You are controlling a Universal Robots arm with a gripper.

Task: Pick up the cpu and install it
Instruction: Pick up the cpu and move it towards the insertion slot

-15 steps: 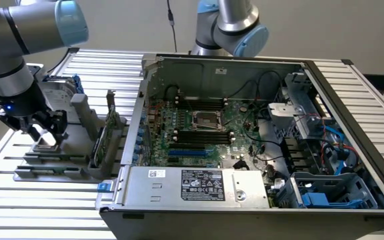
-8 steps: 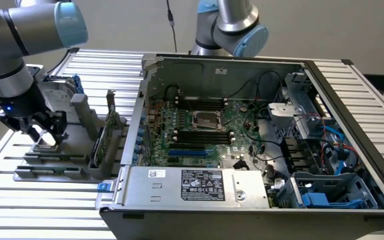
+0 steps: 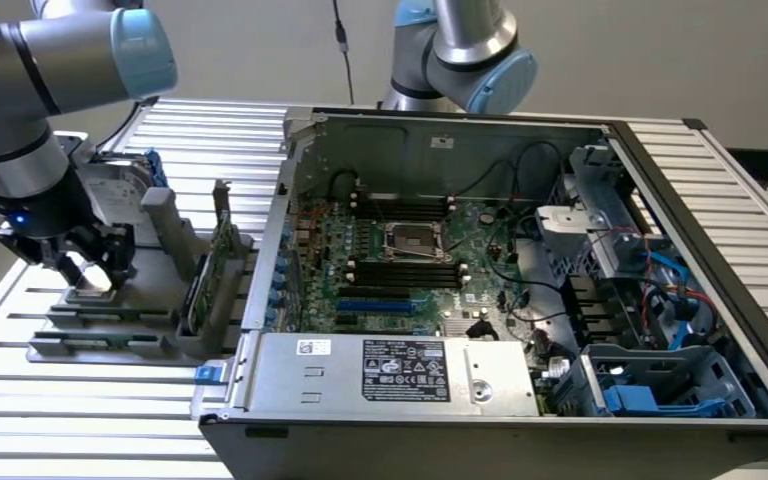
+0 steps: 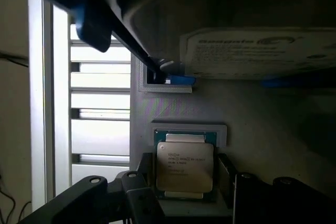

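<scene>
Hanging wrist-down over the matte grey moulded-plastic holder (image 3: 104, 322) at the exterior view's left, the grey-and-blue jointed arm (image 3: 37, 70) pointed its black gripper (image 3: 88, 265) straight at the ribbed aluminium table (image 3: 77, 420). The cpu (image 4: 185, 166), a small, thin square chip with a dull silvery metal top plate, rounded corners and fine dark printing, lay flat in a shallow square pocket of that holder. The gripper's dark fingers (image 4: 139, 198) stood apart, one on each side of the chip and just beside its edges; whether they touched it could not be told. Near the chip on the same holder sat a larger silver hard drive (image 4: 252, 51) with a pale label and blue plastic brackets. To the exterior view's right lay the open grey sheet-metal computer case (image 3: 464, 150), its green circuit board (image 3: 478, 250) carrying a square metal-framed socket (image 3: 410, 238), well apart from the gripper.
</scene>
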